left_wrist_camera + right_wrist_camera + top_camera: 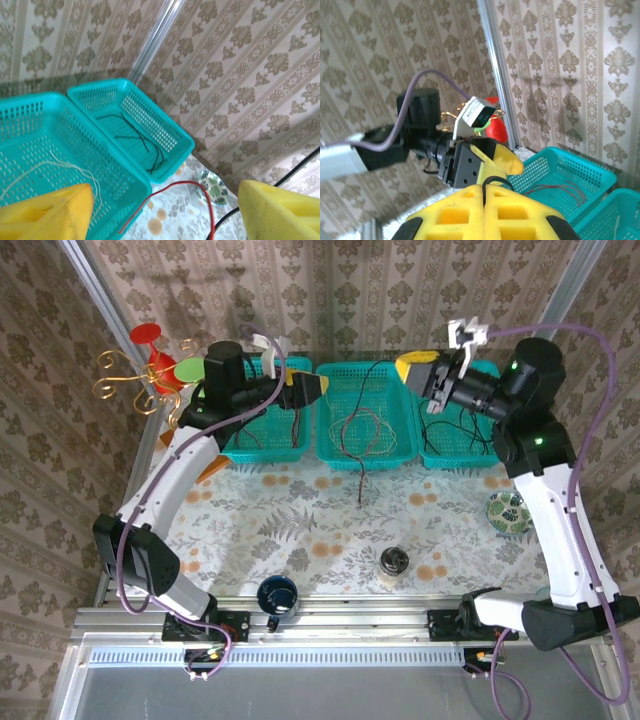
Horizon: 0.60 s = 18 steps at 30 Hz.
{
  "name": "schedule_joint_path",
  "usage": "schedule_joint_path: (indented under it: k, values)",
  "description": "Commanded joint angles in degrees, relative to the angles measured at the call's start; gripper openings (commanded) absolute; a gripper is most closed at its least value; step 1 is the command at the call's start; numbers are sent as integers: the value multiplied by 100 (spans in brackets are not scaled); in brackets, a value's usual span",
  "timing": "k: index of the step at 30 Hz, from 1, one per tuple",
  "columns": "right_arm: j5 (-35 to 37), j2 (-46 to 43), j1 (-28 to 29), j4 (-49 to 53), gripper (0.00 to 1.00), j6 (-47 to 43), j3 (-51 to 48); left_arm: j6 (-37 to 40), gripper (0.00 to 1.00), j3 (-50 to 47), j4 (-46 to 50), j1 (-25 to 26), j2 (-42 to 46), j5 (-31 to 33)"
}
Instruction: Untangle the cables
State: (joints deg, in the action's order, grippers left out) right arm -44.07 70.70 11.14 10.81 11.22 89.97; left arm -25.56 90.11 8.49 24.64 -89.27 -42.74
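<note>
Three teal baskets sit in a row at the far edge of the desk: a left basket, a middle basket and a right basket.

There are two tools. The left tool hangs over the gap between the left and middle baskets. Its two yellow fingers stand wide apart with nothing gripped between them. The right tool hovers above the right basket with its fingers pressed together on a black cable. A small loop of it pokes out at the fingertips, and the rest drops into the middle basket.

The middle basket holds a cream cable and a dark red cable. The red one trails over the near rim onto the desk. The left basket holds thin dark red strands; how many, I cannot tell.

On the desk near the arm bases stand one dark blue mug and one small jar. One patterned bowl sits on the right.
</note>
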Motion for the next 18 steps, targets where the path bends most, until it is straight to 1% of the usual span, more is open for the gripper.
schedule_joint_path:
  k: [1, 2, 4, 5, 8, 12, 18]
  values:
    - [582, -117, 370, -720, 0, -1750, -462, -294, 77, 265, 738, -46, 27, -116]
    - [673, -94, 470, -700, 0, -2089, -523, -336, 77, 237, 851, -51, 52, -88]
    - [306, -18, 597, -657, 0, -2896, -639, -457, 77, 112, 1067, -48, 149, -35]
    - [262, 10, 644, -697, 0, -3055, -695, -541, 77, 37, 1142, -39, 193, 9]
    - [-40, 92, 705, -868, 0, -3292, -880, -683, 77, -270, 1348, -30, 339, 70]
    - [-266, 45, 825, -1241, 0, -3440, -1176, -597, 79, -724, 1586, -65, 505, 181]
    - [-284, -164, 928, -1054, 0, -3690, -1395, -744, 80, -1144, 1448, -42, 508, -190]
